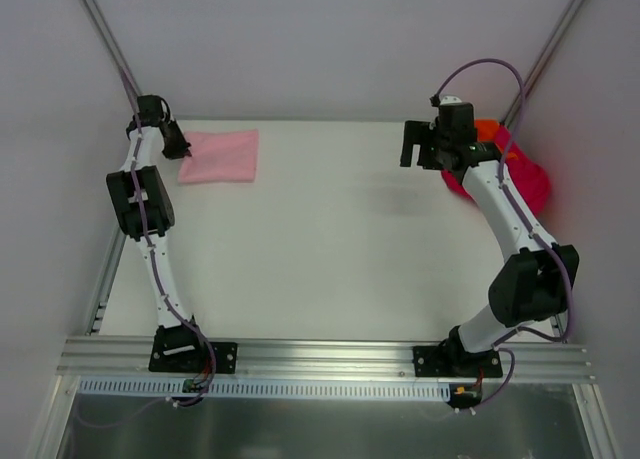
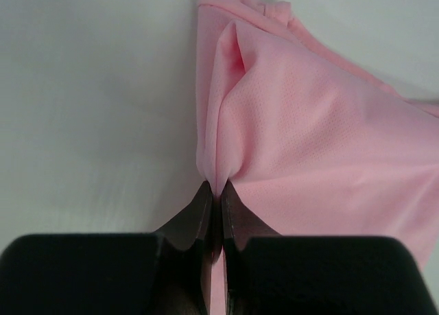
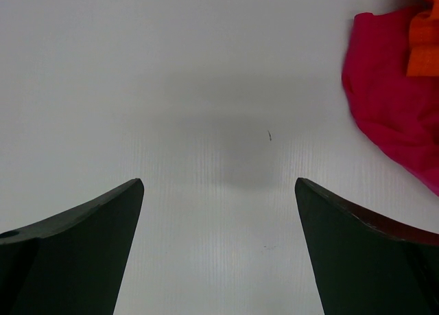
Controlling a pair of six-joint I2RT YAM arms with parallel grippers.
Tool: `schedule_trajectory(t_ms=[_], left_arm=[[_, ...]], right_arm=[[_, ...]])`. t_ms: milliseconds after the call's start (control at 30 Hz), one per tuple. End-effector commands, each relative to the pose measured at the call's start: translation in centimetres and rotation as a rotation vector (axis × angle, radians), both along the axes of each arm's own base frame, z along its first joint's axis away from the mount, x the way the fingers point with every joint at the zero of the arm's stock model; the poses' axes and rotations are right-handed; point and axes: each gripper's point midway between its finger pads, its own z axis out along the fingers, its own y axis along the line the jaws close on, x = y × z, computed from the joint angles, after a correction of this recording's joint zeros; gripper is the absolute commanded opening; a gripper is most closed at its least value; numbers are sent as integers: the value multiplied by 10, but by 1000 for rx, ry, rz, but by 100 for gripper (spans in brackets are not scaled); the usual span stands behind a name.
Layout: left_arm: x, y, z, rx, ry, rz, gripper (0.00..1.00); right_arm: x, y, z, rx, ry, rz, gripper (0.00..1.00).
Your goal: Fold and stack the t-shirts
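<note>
A folded pink t-shirt point(image 1: 220, 156) lies at the table's far left. My left gripper point(image 1: 181, 145) is shut on its left edge; in the left wrist view the closed tips point(image 2: 214, 191) pinch a ridge of the pink t-shirt point(image 2: 309, 136). A crumpled magenta t-shirt point(image 1: 525, 176) with an orange t-shirt point(image 1: 488, 131) on it lies at the far right, partly behind my right arm. My right gripper point(image 1: 418, 142) is open and empty above bare table left of that pile. In the right wrist view the gripper point(image 3: 219, 191) faces bare table, with the magenta t-shirt point(image 3: 391, 102) and orange t-shirt point(image 3: 424, 47) at the upper right.
The white table point(image 1: 330, 249) is enclosed by white walls at the left, back and right. An aluminium rail point(image 1: 320, 357) with both arm bases runs along the near edge.
</note>
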Motion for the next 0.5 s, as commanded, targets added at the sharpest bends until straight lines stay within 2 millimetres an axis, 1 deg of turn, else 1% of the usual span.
schedule_trajectory(t_ms=[0, 33, 100, 167, 200, 233, 267, 300, 400, 433, 467], left_arm=[[17, 21, 32, 118, -62, -39, 0], [13, 34, 30, 172, -32, -7, 0], [13, 45, 35, 223, -32, 10, 0], [14, 62, 37, 260, -41, 48, 2], [16, 65, 34, 244, -43, 54, 2], [19, 73, 42, 246, -58, 66, 2], [21, 76, 41, 249, -59, 68, 3], [20, 84, 40, 278, -52, 83, 4], [23, 98, 42, 348, -64, 88, 5], [24, 106, 44, 364, -68, 103, 5], [25, 109, 42, 369, -70, 102, 5]], right_arm=[[17, -7, 24, -28, -70, -21, 100], [18, -7, 23, -28, -67, -26, 100], [21, -7, 20, -29, -59, -24, 100], [23, -6, 19, -29, -53, -25, 100], [25, -6, 18, -31, -47, -28, 100], [27, -5, 17, -28, -42, -28, 100], [30, -3, 13, -24, -30, -23, 100], [32, -1, 16, -20, -30, -17, 100], [36, 2, 12, -16, -15, -13, 100], [37, 3, 12, -13, -13, -14, 100], [37, 4, 12, -6, -13, -16, 100]])
